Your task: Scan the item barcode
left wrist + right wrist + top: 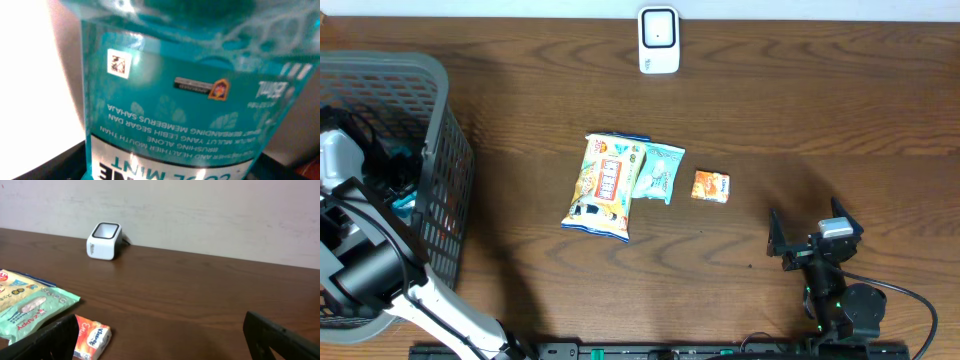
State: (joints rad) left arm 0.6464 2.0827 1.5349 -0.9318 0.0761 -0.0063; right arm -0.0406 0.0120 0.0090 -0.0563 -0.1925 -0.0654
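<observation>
A teal mouthwash bottle (190,90) with a white "cool mint" label fills the left wrist view and stands between my left gripper's (170,167) dark fingers (45,165). They sit close at its two sides, and contact is not clear. From overhead that gripper (395,175) is down inside the grey basket (450,170), with a bit of teal beside it. The white scanner (659,40) stands at the table's far edge, also in the right wrist view as the scanner (104,241). My right gripper (810,232) rests open at the front right, with nothing between its fingers (280,335).
A yellow snack bag (605,186), a green tissue pack (658,172) and a small orange Kleenex pack (711,186) lie mid-table. The Kleenex pack (91,339) is just left of my right gripper. The basket's tall wall stands along the left edge.
</observation>
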